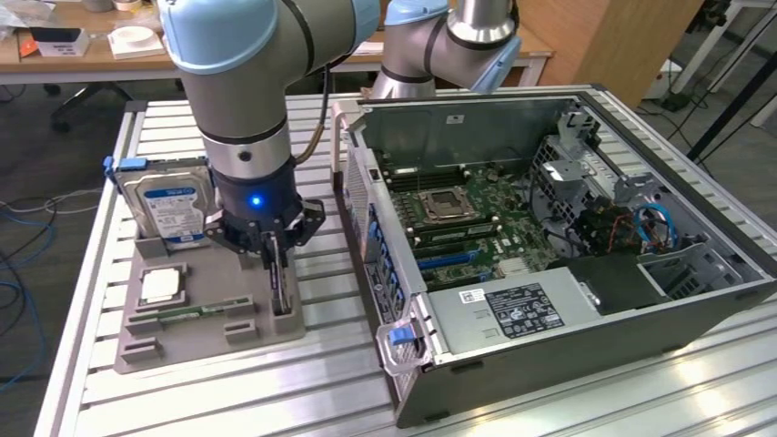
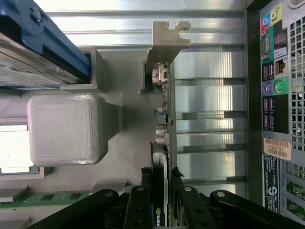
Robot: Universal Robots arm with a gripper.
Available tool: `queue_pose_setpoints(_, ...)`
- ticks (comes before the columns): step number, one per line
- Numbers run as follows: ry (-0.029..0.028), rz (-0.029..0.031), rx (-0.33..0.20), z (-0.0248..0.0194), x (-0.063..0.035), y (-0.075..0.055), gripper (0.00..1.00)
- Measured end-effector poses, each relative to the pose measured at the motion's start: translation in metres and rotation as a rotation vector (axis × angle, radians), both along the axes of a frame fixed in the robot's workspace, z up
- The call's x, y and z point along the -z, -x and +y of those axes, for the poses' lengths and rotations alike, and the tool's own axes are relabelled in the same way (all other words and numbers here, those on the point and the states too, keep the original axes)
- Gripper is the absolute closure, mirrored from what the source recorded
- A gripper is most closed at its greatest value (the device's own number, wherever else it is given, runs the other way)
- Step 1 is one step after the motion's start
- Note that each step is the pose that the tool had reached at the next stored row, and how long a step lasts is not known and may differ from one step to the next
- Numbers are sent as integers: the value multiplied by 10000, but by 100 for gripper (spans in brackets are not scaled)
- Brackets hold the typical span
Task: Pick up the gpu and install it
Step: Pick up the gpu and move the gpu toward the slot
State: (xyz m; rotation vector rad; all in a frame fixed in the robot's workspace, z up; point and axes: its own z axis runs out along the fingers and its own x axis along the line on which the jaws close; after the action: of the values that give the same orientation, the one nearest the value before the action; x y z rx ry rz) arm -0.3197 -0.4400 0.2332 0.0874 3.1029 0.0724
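The gpu [image 1: 282, 293] stands on edge in a slot of the grey holder [image 1: 182, 341], on the side nearest the computer case. In the wrist view I see the gpu [image 2: 164, 124] edge-on, with its silver end bracket [image 2: 167, 40] at the far end and a black face with a logo between my fingers. My gripper [image 1: 275, 253] comes straight down onto the card's top edge. The black fingers [image 2: 142, 202] press on both faces of the card, so the gripper [image 2: 161, 191] is shut on it. The card's lower edge is hidden by the holder.
The holder also carries a blue-labelled hard drive [image 1: 170, 205], a small white-topped chip [image 1: 160, 284] and a green memory stick [image 1: 195, 312]. The open computer case [image 1: 547, 246] lies close on the exterior view's right, its rear port panel [image 2: 276, 95] facing the holder. The table is ribbed aluminium [image 1: 327, 382].
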Motion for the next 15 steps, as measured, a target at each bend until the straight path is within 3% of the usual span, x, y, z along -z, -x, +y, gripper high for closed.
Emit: queue_pose_setpoints(15, -2, 0, 0, 0, -220, 0, 74)
